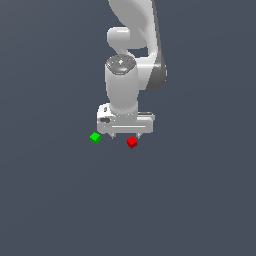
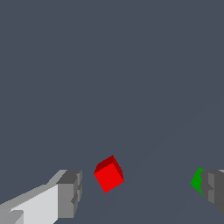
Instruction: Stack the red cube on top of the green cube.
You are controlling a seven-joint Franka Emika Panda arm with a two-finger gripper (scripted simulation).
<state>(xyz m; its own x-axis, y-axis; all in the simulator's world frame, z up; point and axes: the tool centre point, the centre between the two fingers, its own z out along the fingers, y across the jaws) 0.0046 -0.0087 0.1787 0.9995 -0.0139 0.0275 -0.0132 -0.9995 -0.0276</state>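
The red cube [image 1: 131,142] lies on the dark floor just below the white gripper [image 1: 126,136]. The green cube [image 1: 95,138] lies a short way off, toward the exterior view's left, just outside the gripper. The gripper is open and holds nothing. In the wrist view the red cube [image 2: 109,174] sits between the two grey fingers [image 2: 70,193], nearer one of them and touching neither. The green cube [image 2: 197,180] is partly hidden behind the other finger. The gripper [image 2: 142,192] has its jaws spread wide.
The plain dark grey floor [image 1: 190,200] surrounds both cubes. The white arm [image 1: 131,60] rises straight above the gripper. Nothing else shows.
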